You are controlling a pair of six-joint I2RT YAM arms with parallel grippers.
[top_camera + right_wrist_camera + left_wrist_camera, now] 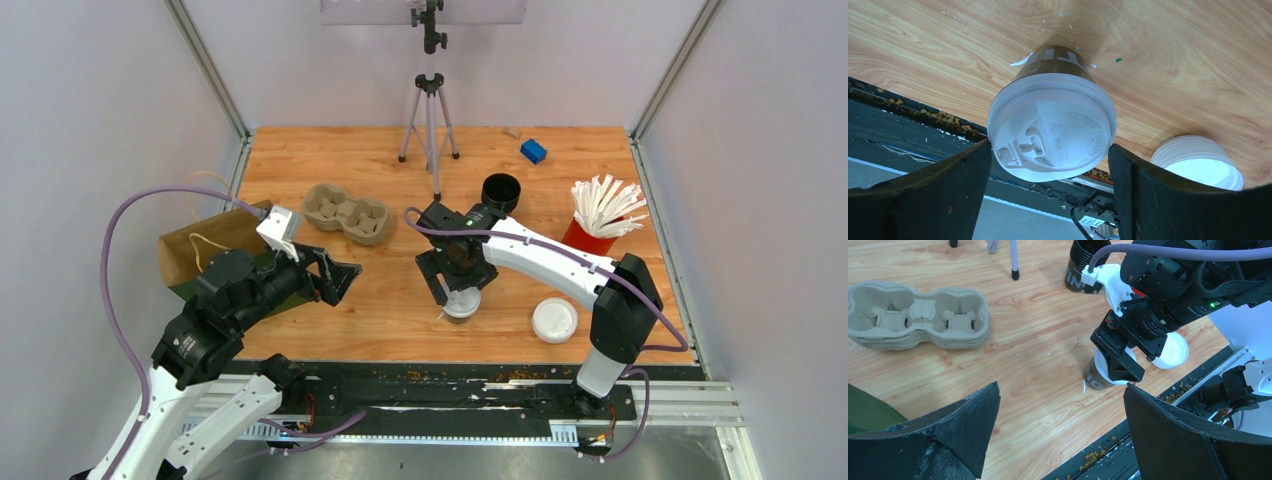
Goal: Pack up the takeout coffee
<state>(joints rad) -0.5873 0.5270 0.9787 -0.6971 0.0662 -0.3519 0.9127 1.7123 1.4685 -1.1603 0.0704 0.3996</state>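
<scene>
One takeout coffee [1052,125], lidded, stands upright on the table [390,300] near its front edge. Also shown are one stack of two-well pulp carriers [347,213], one stack of black cups [501,192], one stack of loose white lids [554,320] and one green paper bag [205,250], brown inside. The right gripper [1049,146] hangs over the coffee, jaws spread wide, fingers [955,190] flanking the lid rim; whether they press it cannot be told. The left gripper [1060,395] is spread fully and holds nothing.
</scene>
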